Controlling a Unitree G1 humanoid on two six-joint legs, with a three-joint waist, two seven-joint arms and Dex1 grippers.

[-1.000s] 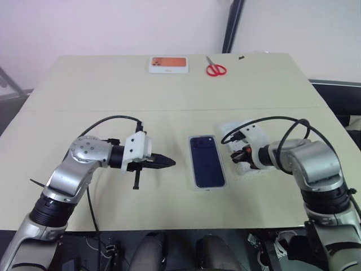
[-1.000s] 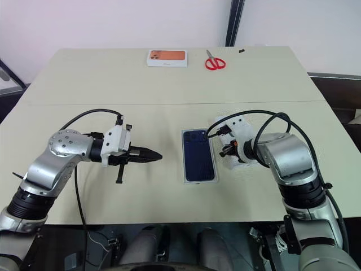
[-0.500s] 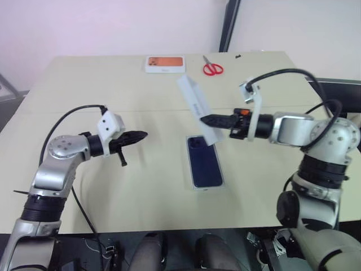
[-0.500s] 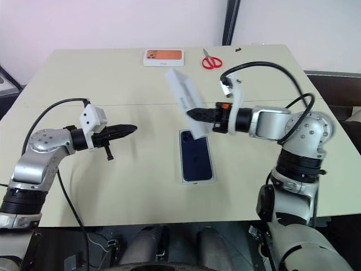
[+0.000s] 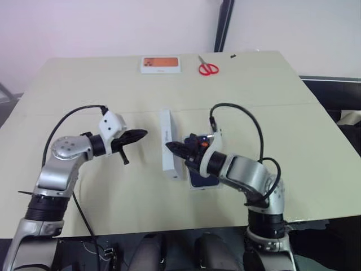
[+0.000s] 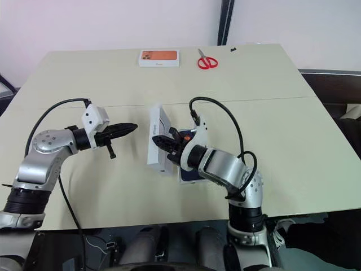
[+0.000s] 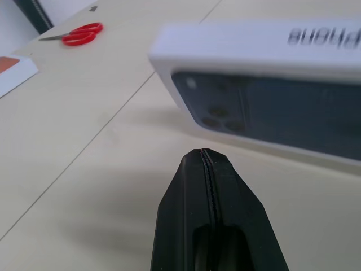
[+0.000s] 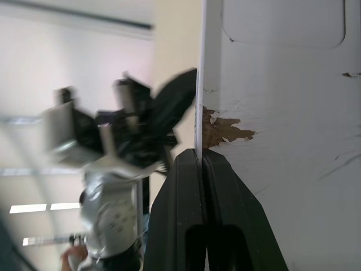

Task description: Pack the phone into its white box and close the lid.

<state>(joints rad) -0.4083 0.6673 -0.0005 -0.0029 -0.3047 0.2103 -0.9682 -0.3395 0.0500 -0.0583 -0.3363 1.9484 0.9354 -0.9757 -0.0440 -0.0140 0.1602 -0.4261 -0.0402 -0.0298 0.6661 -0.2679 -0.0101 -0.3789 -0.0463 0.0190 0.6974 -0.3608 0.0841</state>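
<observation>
Right gripper [image 6: 163,140] is clamped on the lid [image 6: 155,139], held on edge just left of the phone [image 5: 198,176]. Left gripper [image 6: 131,127], left of the lid, is fully closed and empty.

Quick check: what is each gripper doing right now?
Left gripper: shut, holding nothing, pointing at the lid.
Right gripper: shut on the lid's wall, holding it on edge beside the phone.
</observation>
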